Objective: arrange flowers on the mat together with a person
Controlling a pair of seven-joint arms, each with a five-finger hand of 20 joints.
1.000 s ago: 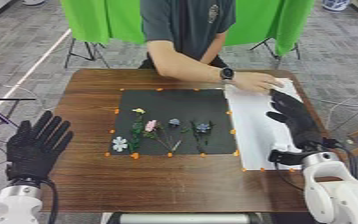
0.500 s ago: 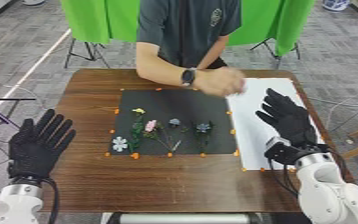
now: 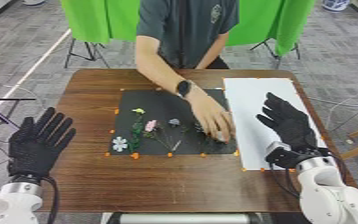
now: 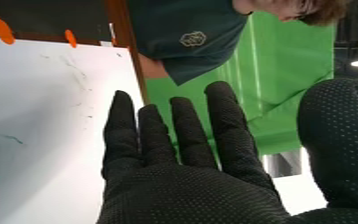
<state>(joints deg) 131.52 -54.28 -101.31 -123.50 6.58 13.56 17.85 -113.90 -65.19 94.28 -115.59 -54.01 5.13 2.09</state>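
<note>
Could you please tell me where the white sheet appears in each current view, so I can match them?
Head view: the white sheet lies right of the black mat, partly behind the right robot hand.
Right wrist view: it spreads between the black mat and the right robot hand.
Shared landmark: the green cloth.

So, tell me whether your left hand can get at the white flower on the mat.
Probably yes: the left hand is open, the white flower lies by the mat's left edge with only table between, and the person's hand is farther right.
</note>
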